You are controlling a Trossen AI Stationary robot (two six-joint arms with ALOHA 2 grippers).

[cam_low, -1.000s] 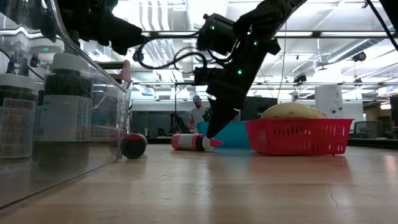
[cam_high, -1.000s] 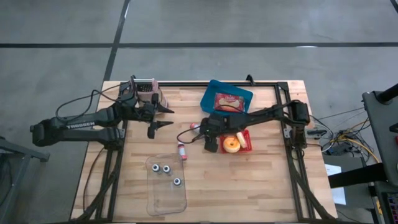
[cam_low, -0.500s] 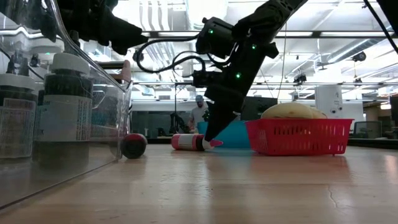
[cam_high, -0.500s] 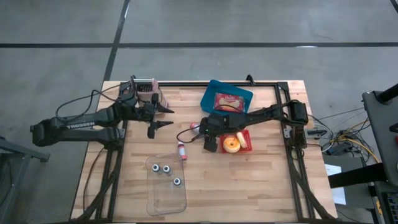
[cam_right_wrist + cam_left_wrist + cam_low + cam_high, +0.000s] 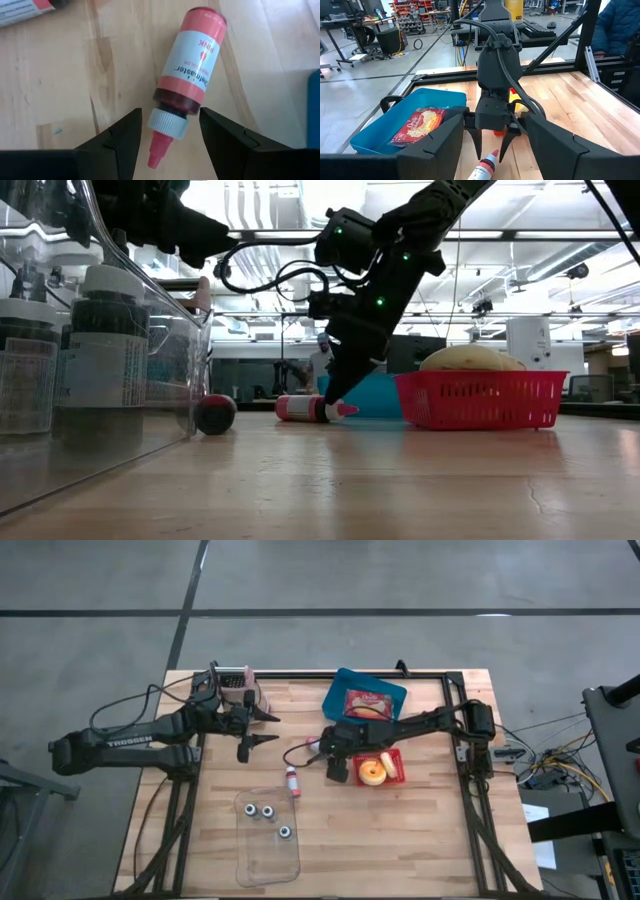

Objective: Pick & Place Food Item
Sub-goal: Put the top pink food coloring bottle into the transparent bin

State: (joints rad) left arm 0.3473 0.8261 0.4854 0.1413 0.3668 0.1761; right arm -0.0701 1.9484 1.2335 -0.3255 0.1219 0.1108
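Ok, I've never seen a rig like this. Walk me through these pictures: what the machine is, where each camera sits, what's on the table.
It is a robot with two dark arms at a wooden table, and each arm ends in a two-finger gripper. One camera looks straight down, one sits at table height, and one rides on each wrist.

On the table are a blue tray with a food packet, a red basket holding a round bun, a clear box with jars, and a pink bottle lying on its side.

The right gripper is open and down at the bottle, with a finger on either side of its cap. It grips nothing. The left gripper waits open above the table's left side.
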